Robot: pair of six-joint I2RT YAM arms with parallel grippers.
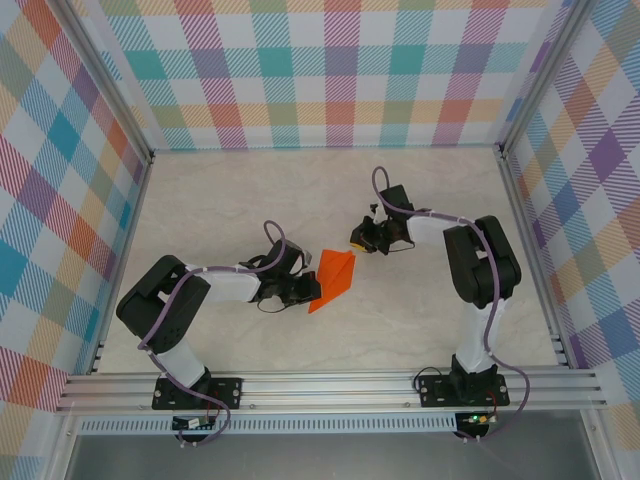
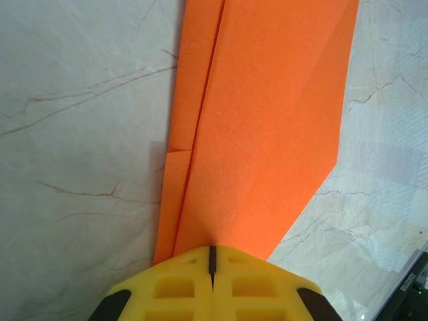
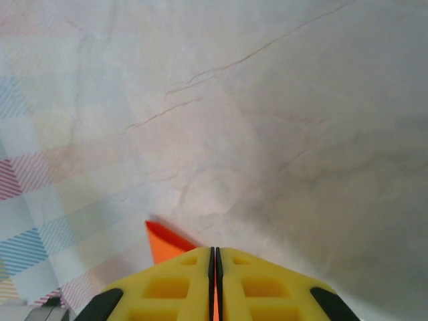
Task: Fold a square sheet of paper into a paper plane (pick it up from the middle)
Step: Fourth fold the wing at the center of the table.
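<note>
The table (image 1: pixel 250 200) is a pale marbled surface. It is bounded by checked walls (image 1: pixel 340 80) on three sides and an aluminium rail (image 1: pixel 330 385) at the near edge. Wide bare surface lies behind the arms and to both sides. The left arm (image 1: pixel 200 290) and right arm (image 1: pixel 480 260) reach inward and meet near the centre.

The paper plane (image 1: pixel 335 278) spans the gap between them, well clear of every wall. The left gripper (image 1: pixel 314 291) is clenched on its near end. In the left wrist view the orange layers emerge from the closed fingers (image 2: pixel 167 287), and the far end is cut off by the frame edge. The right gripper (image 1: pixel 355 243) is slightly open near the far corner. An orange sliver runs between its pads (image 3: pixel 167 287), with one point protruding beside them. Whether the paper's underside touches the table is hard to make out.
</note>
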